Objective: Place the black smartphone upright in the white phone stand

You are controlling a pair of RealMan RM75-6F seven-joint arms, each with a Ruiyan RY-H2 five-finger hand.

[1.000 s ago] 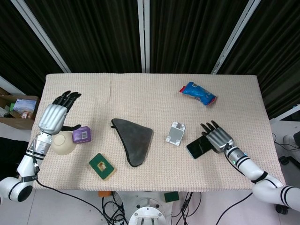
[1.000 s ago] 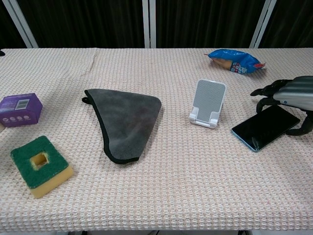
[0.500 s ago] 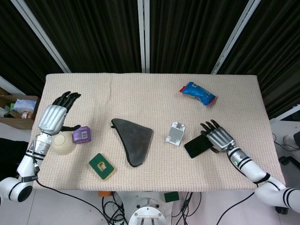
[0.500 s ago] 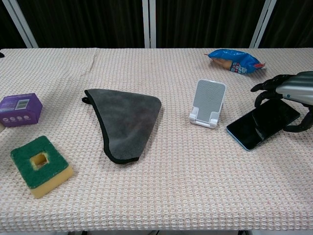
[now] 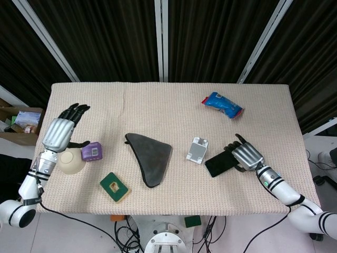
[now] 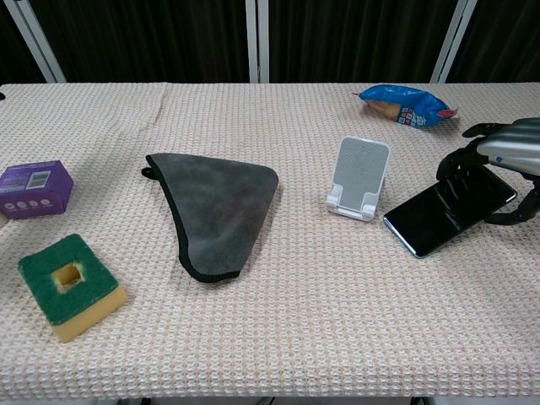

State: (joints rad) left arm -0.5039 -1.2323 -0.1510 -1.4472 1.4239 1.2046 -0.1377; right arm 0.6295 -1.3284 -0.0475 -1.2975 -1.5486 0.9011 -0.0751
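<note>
Right robot hand [image 5: 245, 156] sits at the lower right of the head view, fingers curled over the far end of the black smartphone [image 6: 447, 211], apparently gripping it. Its long axis runs diagonally toward the white phone stand [image 6: 360, 178], just left of its near corner. Worktop [image 5: 174, 103] around the stand lies open. Left robot hand [image 5: 59, 132], far left, is spread and empty.
</note>
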